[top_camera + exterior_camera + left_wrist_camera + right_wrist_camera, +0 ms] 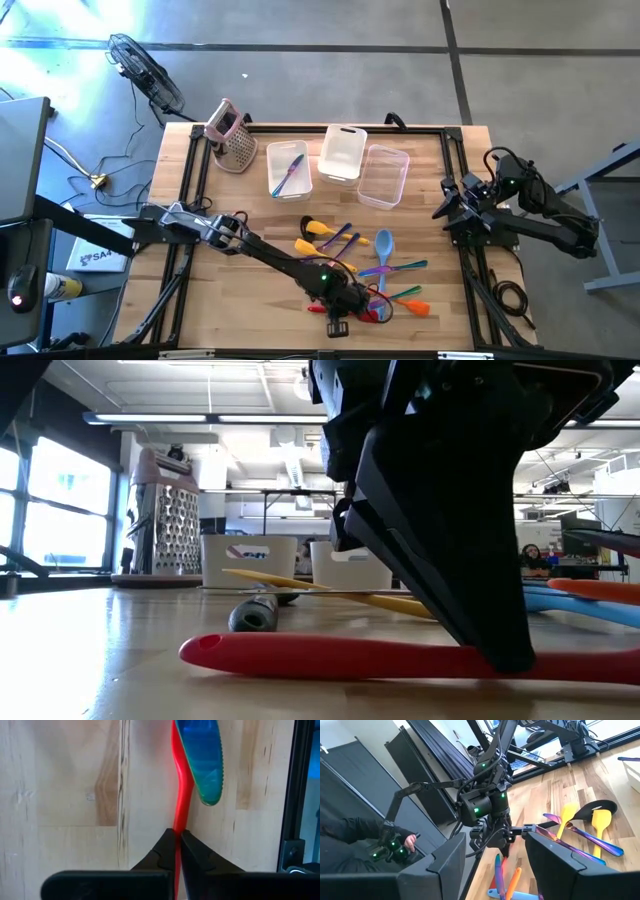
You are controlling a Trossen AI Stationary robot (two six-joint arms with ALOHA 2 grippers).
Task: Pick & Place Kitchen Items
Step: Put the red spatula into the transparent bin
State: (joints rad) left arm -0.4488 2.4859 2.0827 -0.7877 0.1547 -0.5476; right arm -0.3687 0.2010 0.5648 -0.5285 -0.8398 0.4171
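A red utensil (182, 795) lies flat on the wood table near its front edge, seen low as a long red strip (330, 656). A blue utensil's blade (202, 760) lies across its far part. My left gripper (178, 834) is shut on the red utensil, reaching in from the left to the near middle of the table (348, 303). More utensils (370, 255) in yellow, purple, blue, green and orange lie spread just beyond it. My right gripper (495, 870) waits open above the table's right side (442, 207). My left gripper pinches the red utensil's slim handle (179, 822) between its two fingers. The fingers come steeply from above and close from the handle's two sides. The utensil lies level on the table (500, 660).
At the back stand a pink-topped metal grater (232, 135), two white tubs and a clear one (288, 170) (342, 152) (384, 176); the left tub holds a utensil. Black frame rails (455, 170) run along the table's edges. A person's hand (410, 840) shows beyond the table.
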